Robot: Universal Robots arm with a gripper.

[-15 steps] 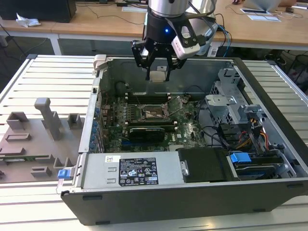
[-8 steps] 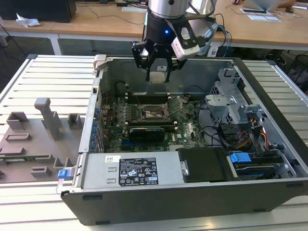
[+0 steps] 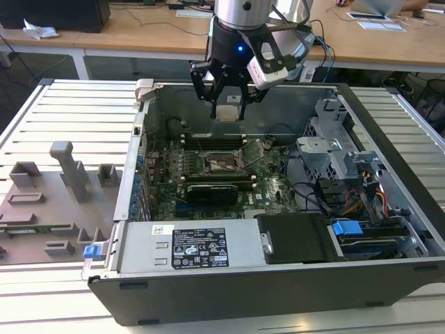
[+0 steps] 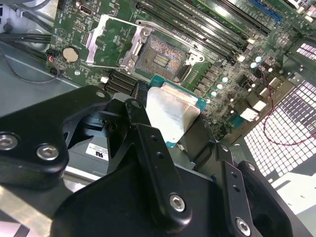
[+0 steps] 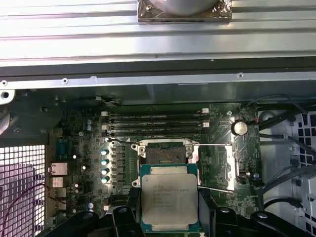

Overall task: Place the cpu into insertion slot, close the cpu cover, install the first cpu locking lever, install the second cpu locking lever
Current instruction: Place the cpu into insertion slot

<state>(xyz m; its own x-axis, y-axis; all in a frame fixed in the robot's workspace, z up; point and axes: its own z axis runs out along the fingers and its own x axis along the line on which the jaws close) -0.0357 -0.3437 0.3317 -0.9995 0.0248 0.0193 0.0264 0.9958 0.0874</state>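
We log: grey fixture (image 3: 62, 184) on the surface (image 3: 76, 111), exterior view's left | pincer (image 3: 228, 106) clenched on the cpu (image 3: 228, 113), held above the motherboard (image 3: 163, 177) inside the open case (image 3: 229, 292) | cpu cover (image 4: 97, 40) flipped open beside bare socket (image 4: 159, 59).

The cpu (image 5: 169, 197) is a flat square chip with a pale silver-grey metal top on a green edge. It is off the board, held level by its edges in the gripper (image 3: 228, 104), raised above the insertion slot (image 5: 167, 155) and slightly to one side of it. The slot lies bare, its dark square pin field uncovered. The cpu cover (image 5: 218, 167), a thin silver frame with a square window, is swung open away from the slot on its hinge. A thin wire locking lever (image 5: 215, 144) runs along the cover's edge, unlatched.
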